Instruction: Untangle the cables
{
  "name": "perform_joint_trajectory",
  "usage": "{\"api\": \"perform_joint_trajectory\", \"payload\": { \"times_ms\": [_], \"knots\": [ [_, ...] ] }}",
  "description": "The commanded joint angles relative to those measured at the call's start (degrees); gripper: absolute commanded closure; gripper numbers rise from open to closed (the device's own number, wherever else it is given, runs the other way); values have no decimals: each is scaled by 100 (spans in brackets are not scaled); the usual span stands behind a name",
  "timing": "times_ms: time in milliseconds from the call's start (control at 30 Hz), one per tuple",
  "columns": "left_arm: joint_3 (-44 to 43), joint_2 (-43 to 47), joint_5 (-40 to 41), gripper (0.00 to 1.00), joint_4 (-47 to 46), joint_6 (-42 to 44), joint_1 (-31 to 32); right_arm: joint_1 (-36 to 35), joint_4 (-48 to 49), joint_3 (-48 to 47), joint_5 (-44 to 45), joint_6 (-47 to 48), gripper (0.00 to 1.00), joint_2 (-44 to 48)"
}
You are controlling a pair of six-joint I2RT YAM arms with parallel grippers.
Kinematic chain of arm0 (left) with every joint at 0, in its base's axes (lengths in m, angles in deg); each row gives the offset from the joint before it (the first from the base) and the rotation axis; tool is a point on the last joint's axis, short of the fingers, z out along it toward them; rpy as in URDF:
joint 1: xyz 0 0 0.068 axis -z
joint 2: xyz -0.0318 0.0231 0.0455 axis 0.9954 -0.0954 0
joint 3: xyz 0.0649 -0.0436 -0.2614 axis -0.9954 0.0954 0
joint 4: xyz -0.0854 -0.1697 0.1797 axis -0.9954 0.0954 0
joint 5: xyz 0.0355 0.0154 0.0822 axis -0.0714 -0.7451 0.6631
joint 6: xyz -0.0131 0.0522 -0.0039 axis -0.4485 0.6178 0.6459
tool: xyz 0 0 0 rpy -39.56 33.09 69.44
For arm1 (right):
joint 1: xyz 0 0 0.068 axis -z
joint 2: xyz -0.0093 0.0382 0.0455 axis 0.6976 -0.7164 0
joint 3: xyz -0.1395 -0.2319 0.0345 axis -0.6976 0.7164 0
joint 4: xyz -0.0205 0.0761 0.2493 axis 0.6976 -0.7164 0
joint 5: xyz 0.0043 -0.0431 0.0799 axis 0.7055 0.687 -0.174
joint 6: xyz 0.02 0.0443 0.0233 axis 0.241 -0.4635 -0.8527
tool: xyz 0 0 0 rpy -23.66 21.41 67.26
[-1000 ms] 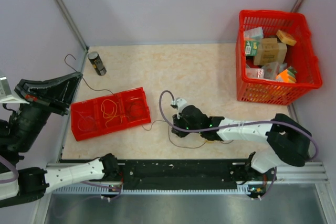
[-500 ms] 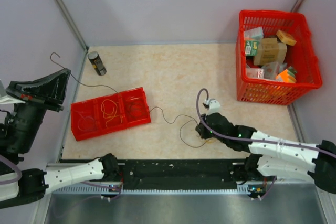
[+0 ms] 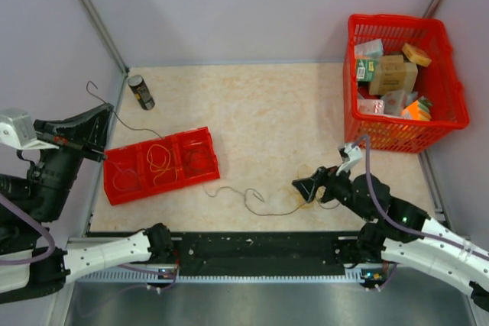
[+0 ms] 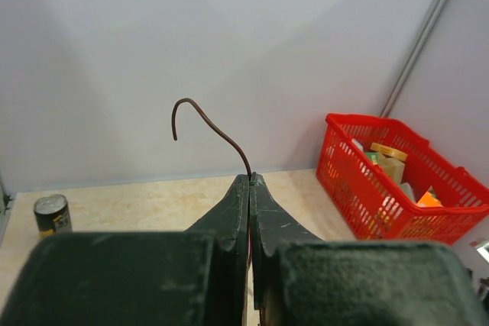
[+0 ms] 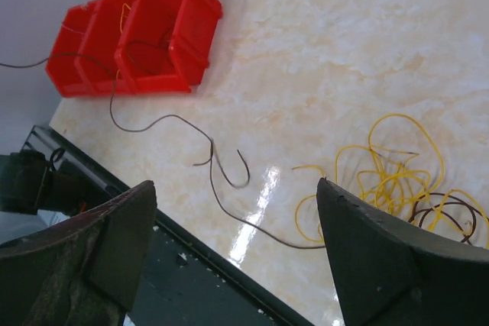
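Observation:
The cables are a small tangle of yellow wire [image 5: 397, 177] with a few dark brown loops [image 5: 451, 215], lying on the table. A long dark brown wire [image 5: 214, 159] runs out of it to the left. It trails across the table [image 3: 252, 198] and over the red tray. Its far end [image 4: 202, 112] sticks up in a hook from my left gripper [image 4: 250, 178], which is shut on it at the far left [image 3: 105, 116]. My right gripper [image 5: 235, 183] hangs open well above the table near the tangle [image 3: 308, 187], holding nothing.
A red three-part tray [image 3: 160, 164] with thin wire loops inside lies left of centre. A small can [image 3: 140, 91] stands at the back left. A red basket [image 3: 405, 82] full of boxes sits at the back right. The black rail [image 3: 260, 250] runs along the near edge.
My right gripper has opened and let go of the wires, drawing back to the right. The brown wire now lies slack on the table. The left gripper has shifted only slightly, still shut on its end.

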Motion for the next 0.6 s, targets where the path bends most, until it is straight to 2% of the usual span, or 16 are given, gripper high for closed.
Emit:
{"api": "perform_joint_trajectory", "payload": {
  "times_ms": [0, 100, 200, 333, 400, 567],
  "knots": [
    [-252, -14, -718, 100, -248, -431, 18, 56, 21, -95, -499, -135, 12, -493],
    [-673, -102, -1133, 100, -256, -888, 18, 48, 592, -121, -1368, 215, 10, -1326],
    [-1026, -216, -1178, 100, -431, -968, 18, -75, 979, -244, -2136, 638, 10, -2302],
    [-1701, -575, -941, 100, -1028, -494, 18, -357, 1411, -411, -1855, 561, 9, -3383],
    [-2185, -874, -932, 100, -1336, -11, 18, -374, 1455, -613, -1777, 429, 13, -4068],
    [-3047, -1516, -1361, 100, -1933, 499, 18, -480, 1051, -1202, -1064, 33, 20, -5239]
  ]
}}
